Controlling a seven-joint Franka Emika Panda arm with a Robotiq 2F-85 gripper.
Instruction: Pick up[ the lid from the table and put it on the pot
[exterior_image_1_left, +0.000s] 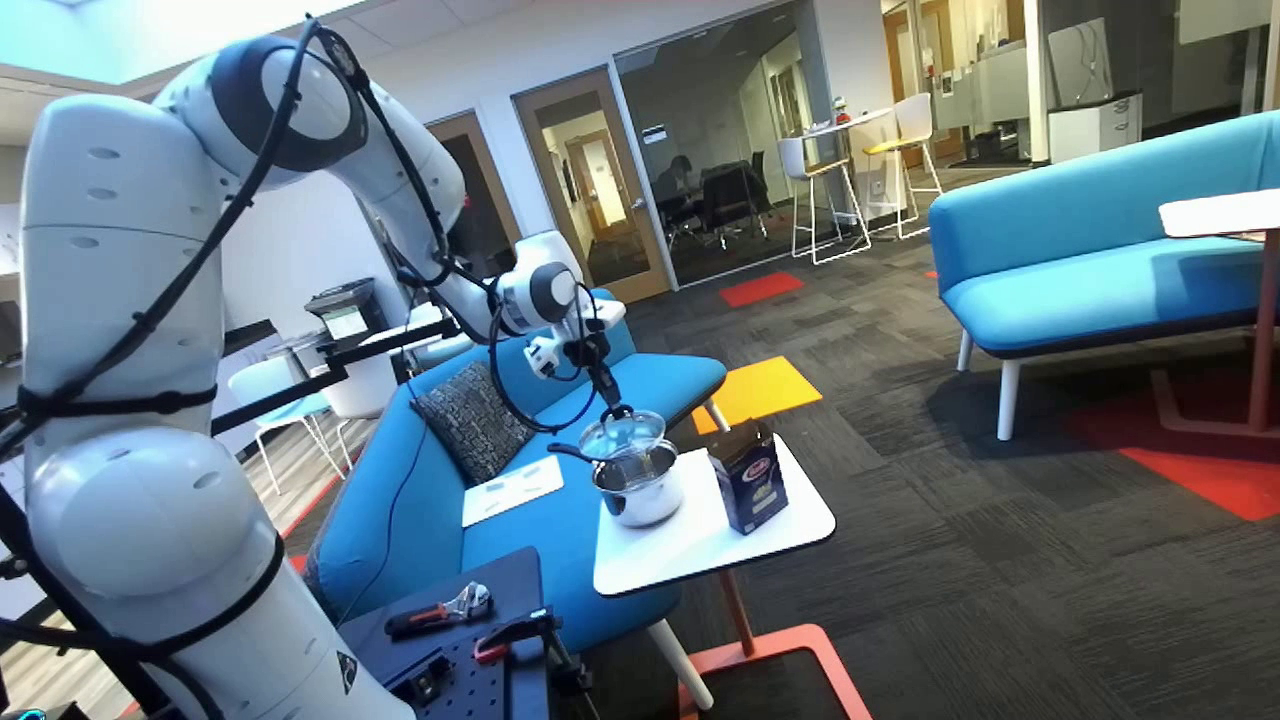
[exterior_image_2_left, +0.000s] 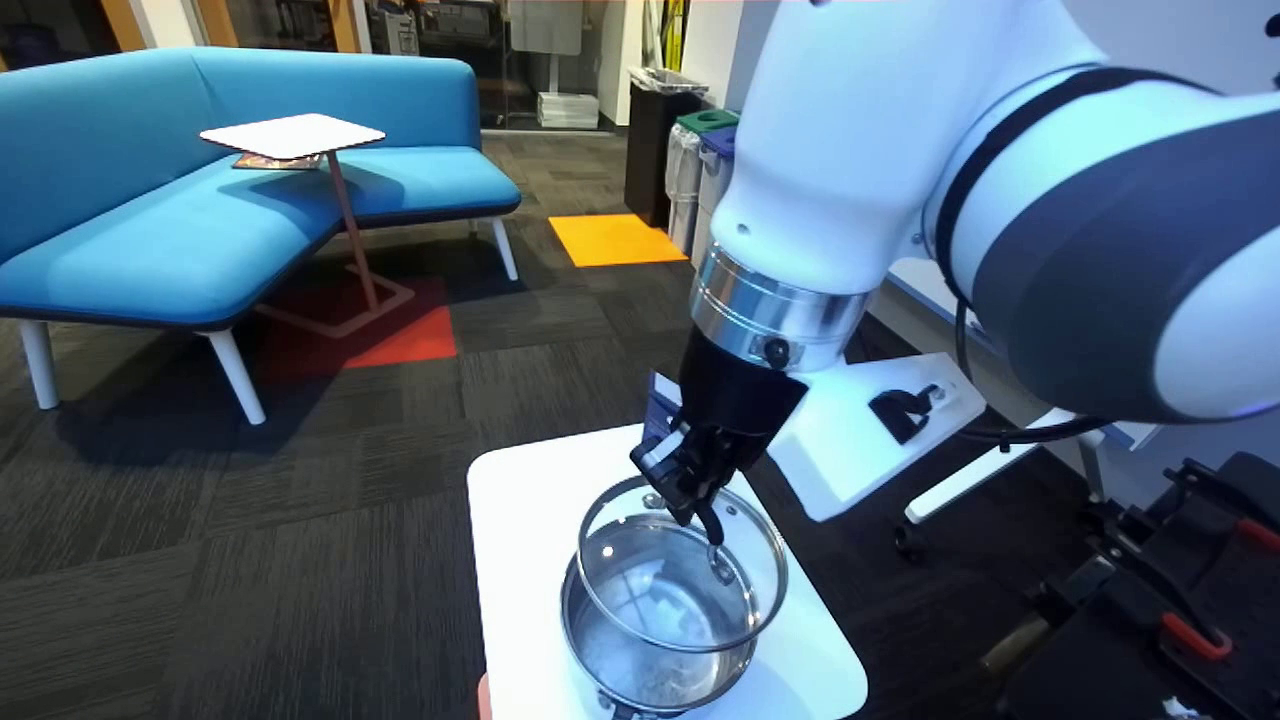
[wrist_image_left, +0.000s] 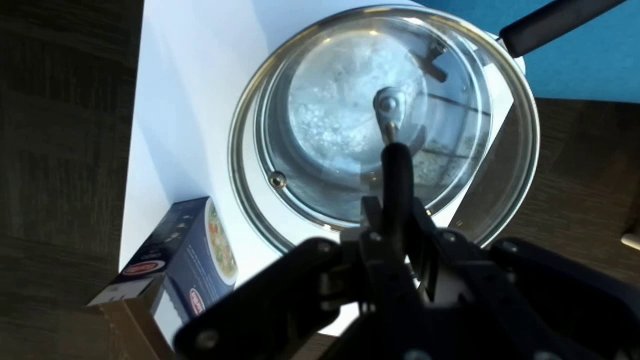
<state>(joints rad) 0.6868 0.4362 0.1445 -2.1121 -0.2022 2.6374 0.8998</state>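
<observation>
The clear glass lid (exterior_image_1_left: 624, 432) has a metal rim and a black loop handle (wrist_image_left: 397, 167). My gripper (wrist_image_left: 395, 215) is shut on that handle, with a finger on each side of it. In an exterior view, the gripper (exterior_image_2_left: 692, 500) holds the lid (exterior_image_2_left: 655, 590) tilted above the pot. The shiny silver pot (exterior_image_1_left: 645, 502) stands open on the white table (exterior_image_1_left: 655, 565). In the wrist view the pot (wrist_image_left: 345, 100) shows through the glass, and the lid is off-centre over it. The pot's black handle (wrist_image_left: 555, 25) points toward the blue sofa. Whether lid and pot rim touch is unclear.
A dark blue box (exterior_image_1_left: 752, 485) with an open top stands on the table beside the pot; it also shows in the wrist view (wrist_image_left: 192, 265). The blue sofa (exterior_image_1_left: 500, 550) is next to the table. A dark work surface with a wrench (exterior_image_1_left: 440, 612) is near the robot base.
</observation>
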